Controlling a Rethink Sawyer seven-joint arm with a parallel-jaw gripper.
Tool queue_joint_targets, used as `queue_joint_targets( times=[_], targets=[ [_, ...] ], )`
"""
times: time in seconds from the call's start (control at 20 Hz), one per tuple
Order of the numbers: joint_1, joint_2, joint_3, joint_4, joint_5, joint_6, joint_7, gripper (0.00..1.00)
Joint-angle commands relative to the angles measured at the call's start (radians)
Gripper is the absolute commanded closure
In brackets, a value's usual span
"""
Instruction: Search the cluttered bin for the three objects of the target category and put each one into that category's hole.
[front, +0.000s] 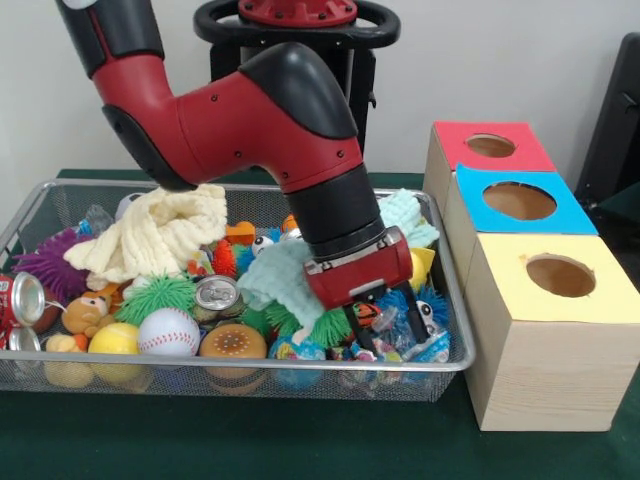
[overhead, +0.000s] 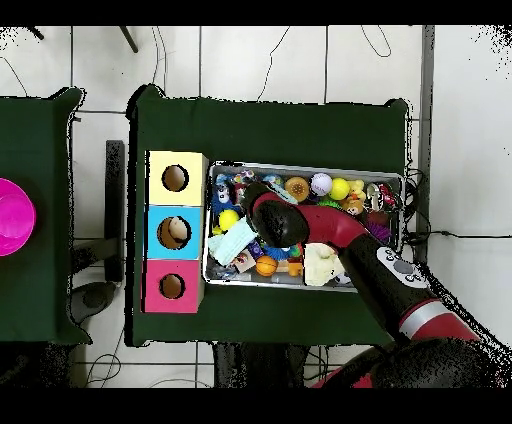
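Observation:
The silver wire mesh bin lies on the green table, filled with toys; in the overhead view its rim shows beside the boxes. My gripper is lowered into the bin's right part, its two black fingers spread apart over blue fuzzy toys and a small orange toy. It grips nothing that I can see. The red-topped box's round hole is at the far right, behind the blue and yellow boxes; it also shows in the overhead view. In the overhead view the arm hides the gripper.
In the bin lie a cream cloth, a mint cloth, a baseball, a yellow ball, a green spiky ball, a purple spiky ball and a red can. The blue box and yellow box stand right of the bin.

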Motion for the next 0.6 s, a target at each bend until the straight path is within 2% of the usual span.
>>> queue_joint_targets(
  times=[0.05, 0.3, 0.6],
  targets=[
    [0.012, -0.020, 0.082, 0.079, 0.067, 0.149, 0.067, 0.00],
    [0.026, -0.059, 0.046, 0.088, 0.080, 0.168, 0.070, 0.00],
    [0.098, -0.061, -0.090, 0.019, 0.016, 0.183, 0.034, 0.00]
  ],
)
